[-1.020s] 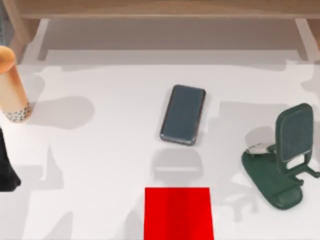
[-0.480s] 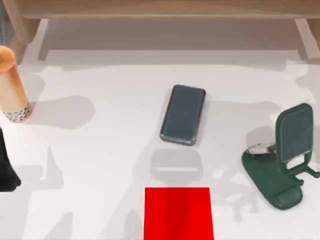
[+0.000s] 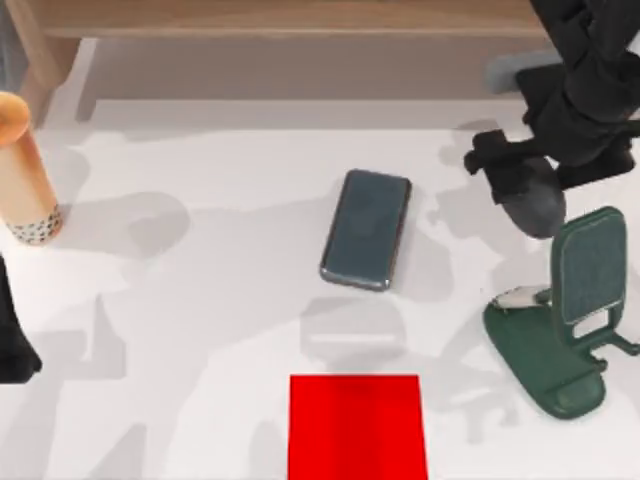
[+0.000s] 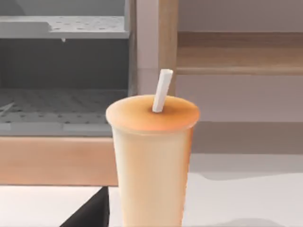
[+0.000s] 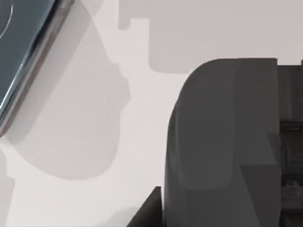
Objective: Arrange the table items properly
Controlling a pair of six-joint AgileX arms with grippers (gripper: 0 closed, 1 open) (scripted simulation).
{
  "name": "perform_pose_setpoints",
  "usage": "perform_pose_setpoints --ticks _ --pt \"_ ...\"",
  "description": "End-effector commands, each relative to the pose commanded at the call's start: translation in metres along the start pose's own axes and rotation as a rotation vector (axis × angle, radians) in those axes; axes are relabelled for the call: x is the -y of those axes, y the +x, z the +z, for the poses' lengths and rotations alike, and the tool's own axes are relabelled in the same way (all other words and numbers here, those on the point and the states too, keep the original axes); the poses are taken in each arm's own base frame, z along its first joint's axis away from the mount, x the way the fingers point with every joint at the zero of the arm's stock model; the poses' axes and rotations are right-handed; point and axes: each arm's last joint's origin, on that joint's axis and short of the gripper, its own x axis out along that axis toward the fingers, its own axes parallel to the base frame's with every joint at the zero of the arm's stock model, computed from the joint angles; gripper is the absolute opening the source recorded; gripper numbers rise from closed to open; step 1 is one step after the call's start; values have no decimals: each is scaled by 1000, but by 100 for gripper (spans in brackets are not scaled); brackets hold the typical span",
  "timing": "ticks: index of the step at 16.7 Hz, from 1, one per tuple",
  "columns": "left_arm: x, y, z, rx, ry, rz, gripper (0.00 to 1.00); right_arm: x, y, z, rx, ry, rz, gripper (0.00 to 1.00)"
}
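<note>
My right gripper (image 3: 520,185) is clenched on the small dark grey computer mouse (image 3: 533,203), carried above the table beside the dark green hinged stand (image 3: 565,320), probably bound for the flat red rectangle (image 3: 357,425), while my left arm idles near the tall orange-tan cup (image 3: 22,170), jaw state untellable

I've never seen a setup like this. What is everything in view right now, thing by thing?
cup: one, orange-tan with black-speckled bottom, upright at the table's far left
straw: one, white, in the cup's top
phone: one, grey-blue, flat near the middle
mouse: one, dark grey, held off the table at upper right
red rectangle: one, flat at the near edge
stand: one, dark green, right side
table: one, white
wooden shelf: one, tan, along the back
left claw: black, parked at the left edge
right claw: black, upper right, gripping the mouse
</note>
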Motion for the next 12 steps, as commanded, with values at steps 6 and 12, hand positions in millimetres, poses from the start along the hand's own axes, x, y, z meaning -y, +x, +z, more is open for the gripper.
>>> perform_pose_setpoints --ticks 6,12 --pt "0 0 0 0 0 0 100 -139 23 -37 -35 106 63 0" --pt "0 0 0 0 0 0 100 -202 42 -100 -146 244 -18 0"
